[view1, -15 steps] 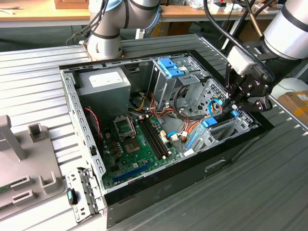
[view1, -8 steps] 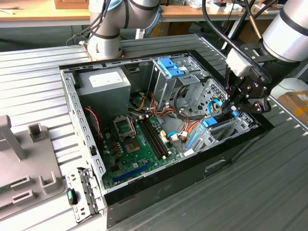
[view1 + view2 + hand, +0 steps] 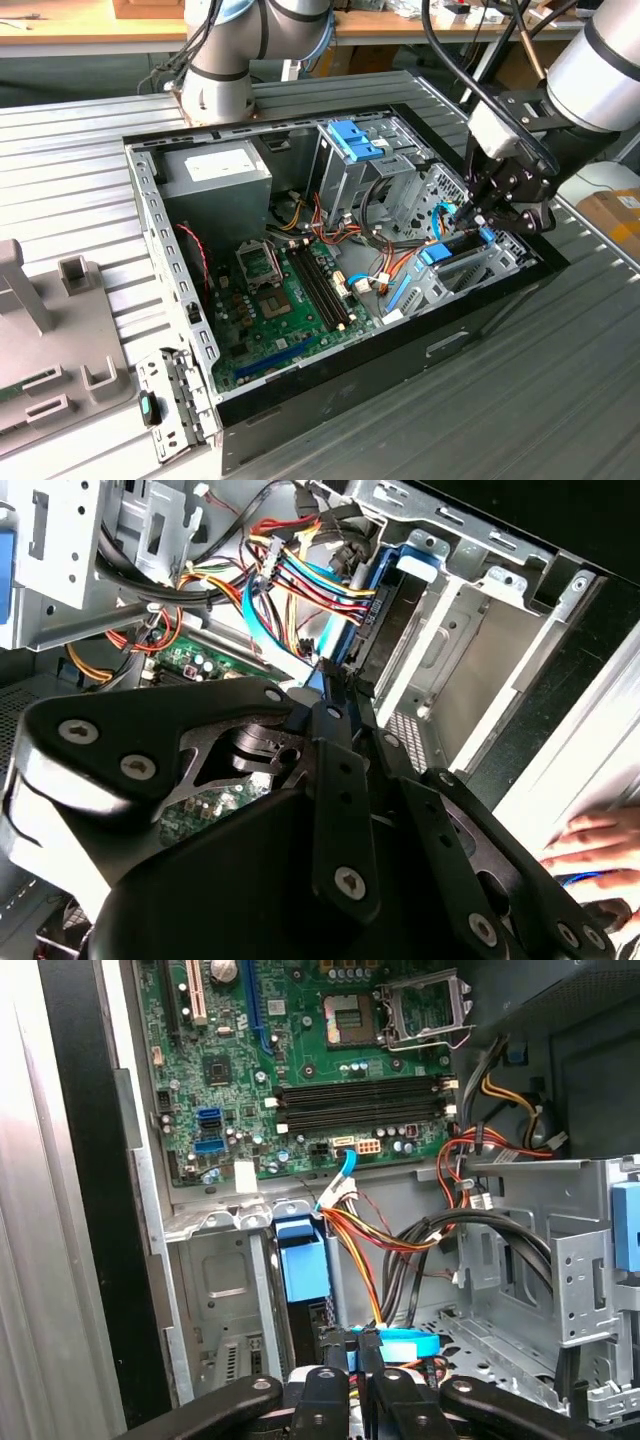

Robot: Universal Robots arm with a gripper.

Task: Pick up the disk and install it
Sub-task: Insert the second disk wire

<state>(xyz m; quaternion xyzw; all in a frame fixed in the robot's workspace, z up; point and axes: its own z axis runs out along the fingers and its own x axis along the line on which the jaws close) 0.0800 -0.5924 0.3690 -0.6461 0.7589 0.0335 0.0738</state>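
Now the gripper (image 3: 484,222) pinches the disk (image 3: 303,1268), edge-on in its bay (image 3: 222,1300); fingers pressed together. Pushing it in straight, clear of the cables (image 3: 400,1235), seems wisest.

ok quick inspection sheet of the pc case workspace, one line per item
surface: ribbed grey table bearing the open computer case
job's things: disk with light blue bracket, standing on edge in the drive bay
clutter: grey fixture at the exterior view's left
grippers: gripper down at the blue bracket; fingers close together on it
cables: coloured wire bundle beside the bay
surroundings: a person's hand by the case; wooden bench behind
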